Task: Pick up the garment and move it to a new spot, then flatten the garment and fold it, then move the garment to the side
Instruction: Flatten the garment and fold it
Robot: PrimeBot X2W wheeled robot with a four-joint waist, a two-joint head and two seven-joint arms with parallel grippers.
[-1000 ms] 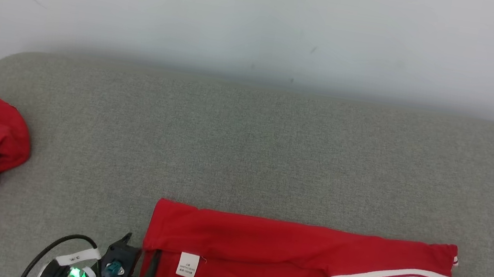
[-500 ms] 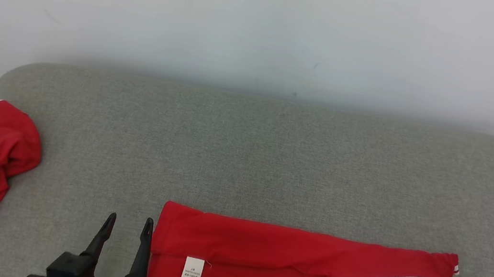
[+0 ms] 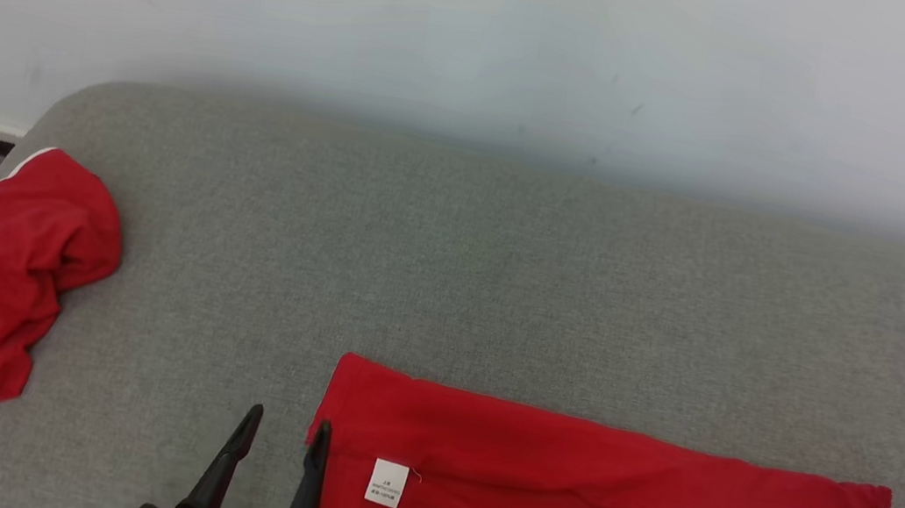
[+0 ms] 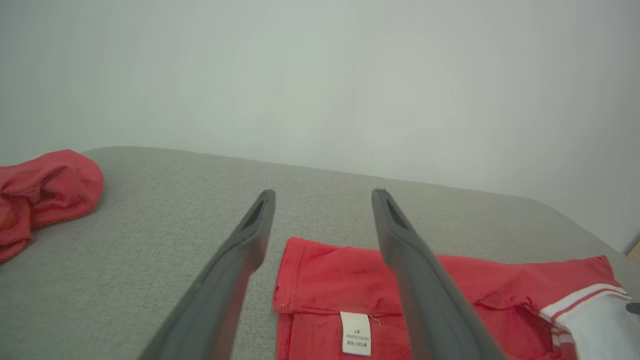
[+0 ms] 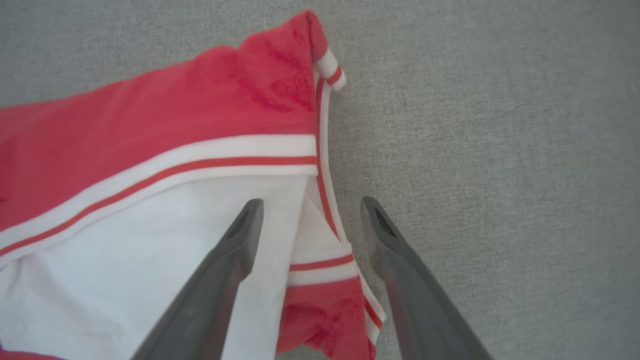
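Garment (image 3: 546, 471): red/white, folded strip, near front edge of grey surface (image 3: 450, 271), long axis L–R. L gripper (image 3: 287, 424): jaws wide, empty, just beside L end. R gripper (image 5: 310, 202): jaws wide, empty, straddling R hem. Each arm nearest own end; next prob. two-end pickup, sideways.

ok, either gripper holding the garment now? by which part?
Nothing is held: left gripper and right gripper both stand with jaws open, clamping no part of the folded garment.
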